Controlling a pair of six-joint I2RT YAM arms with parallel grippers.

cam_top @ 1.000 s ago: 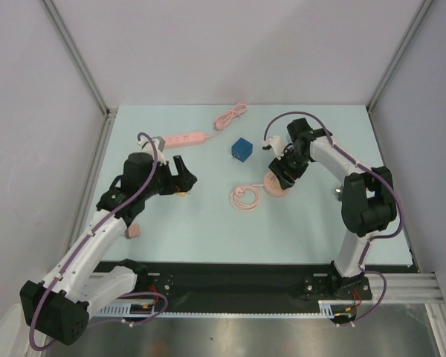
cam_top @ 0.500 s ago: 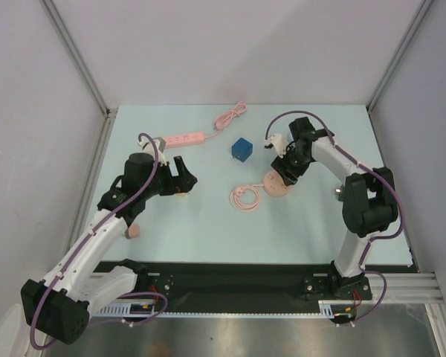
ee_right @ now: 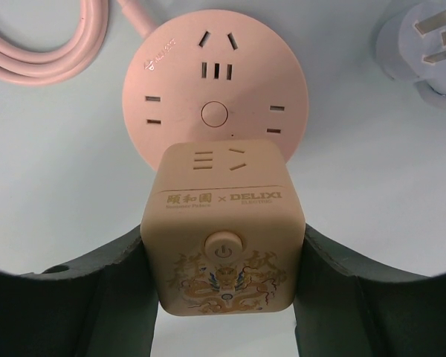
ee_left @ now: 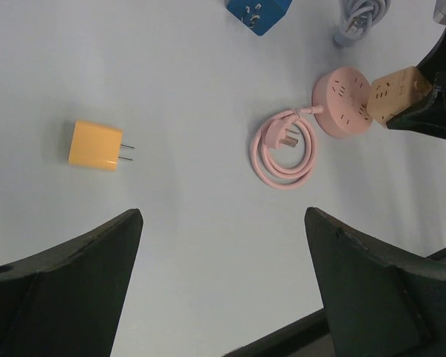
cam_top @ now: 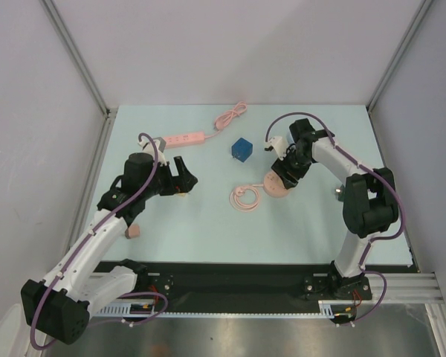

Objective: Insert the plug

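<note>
Plug cube (ee_right: 223, 230) (right wrist): right gripper (ee_right: 223, 256) is clamping it, jaws part-open; socket (ee_right: 215, 97) is lying at 12 o'clock.
Right gripper (top): is holding still over the round socket; plug not yet inserted.
Left gripper (ee_left: 223, 223) (left wrist): is hanging wide open, empty.

White-shelled, black-jointed arms (cam_top: 97, 238) (purple cables (cam_top: 297, 114) alongside) end in a black left pincer (cam_top: 186, 172) and right pincer (cam_top: 285, 172).
</note>
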